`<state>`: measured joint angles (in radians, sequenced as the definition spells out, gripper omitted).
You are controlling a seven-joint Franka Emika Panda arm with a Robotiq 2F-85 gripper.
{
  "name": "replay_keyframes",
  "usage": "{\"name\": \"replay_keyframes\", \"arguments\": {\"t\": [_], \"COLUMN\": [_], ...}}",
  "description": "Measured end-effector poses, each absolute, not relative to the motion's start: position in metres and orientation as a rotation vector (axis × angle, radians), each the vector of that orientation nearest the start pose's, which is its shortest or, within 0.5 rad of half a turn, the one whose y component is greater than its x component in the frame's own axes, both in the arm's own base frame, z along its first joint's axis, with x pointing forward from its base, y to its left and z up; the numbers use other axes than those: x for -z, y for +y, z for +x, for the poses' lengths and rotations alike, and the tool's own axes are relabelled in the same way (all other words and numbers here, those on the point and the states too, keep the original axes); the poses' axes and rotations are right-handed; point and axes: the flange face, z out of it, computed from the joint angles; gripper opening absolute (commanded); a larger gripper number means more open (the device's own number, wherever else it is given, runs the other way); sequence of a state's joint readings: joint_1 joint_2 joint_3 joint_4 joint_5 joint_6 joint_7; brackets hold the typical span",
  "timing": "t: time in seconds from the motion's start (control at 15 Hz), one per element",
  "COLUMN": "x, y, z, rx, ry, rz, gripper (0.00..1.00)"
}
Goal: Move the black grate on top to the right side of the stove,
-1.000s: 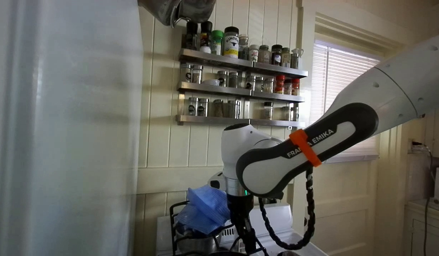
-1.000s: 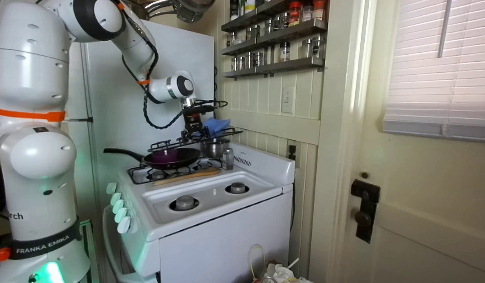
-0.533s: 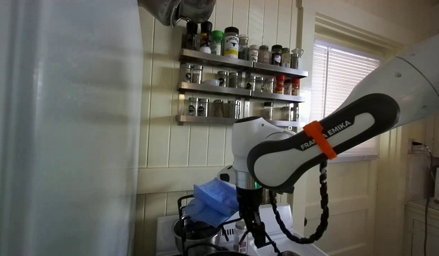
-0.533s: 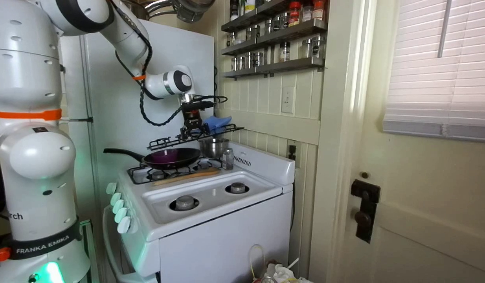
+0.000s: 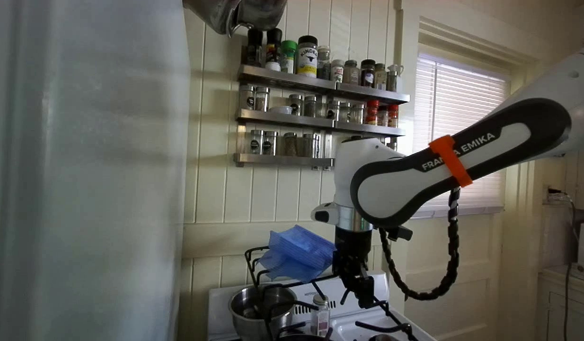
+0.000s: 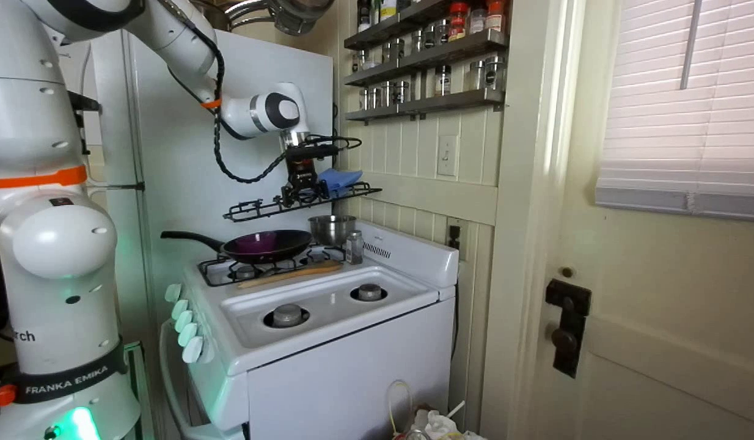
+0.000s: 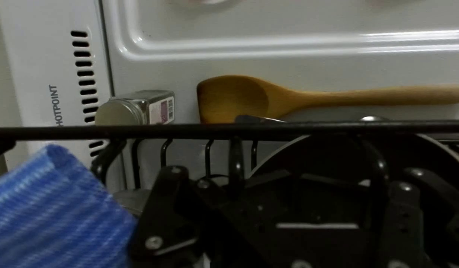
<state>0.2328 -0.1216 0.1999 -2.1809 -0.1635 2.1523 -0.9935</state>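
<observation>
My gripper is shut on the black grate near its middle. The grate hangs in the air above the frying pan and the steel bowl, apart from both in this exterior view. The gripper and the grate also show in an exterior view. A blue cloth lies on the grate's far part, beside the gripper. In the wrist view a long grate bar crosses in front of the dark gripper; the exact contact is too dark to see.
The white stove's right side shows two bare burners. A wooden spatula lies along the stove's middle. A glass shaker stands beside the bowl. The fridge, the back wall and the spice shelves border the space.
My gripper has risen with the grate, and the blue cloth has moved up along with it. The gap above the pan and bowl has grown. The arm has also shifted right in an exterior view.
</observation>
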Motion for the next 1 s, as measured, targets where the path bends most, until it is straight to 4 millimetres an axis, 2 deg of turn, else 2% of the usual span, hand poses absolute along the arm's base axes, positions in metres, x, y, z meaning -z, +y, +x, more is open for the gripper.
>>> {"name": "replay_keyframes", "arguments": {"t": [0.47,0.8,1.0], "x": [-0.433,-0.42,-0.408], "y": [0.175,0.177,0.171], "z": [0.42,0.424,0.42], "rx": [-0.092,-0.133,-0.173], "ry": [-2.197,-2.192,-2.186], "rz": [-2.426,-2.408,-2.405], "gripper": [0.0,0.0,0.0]}}
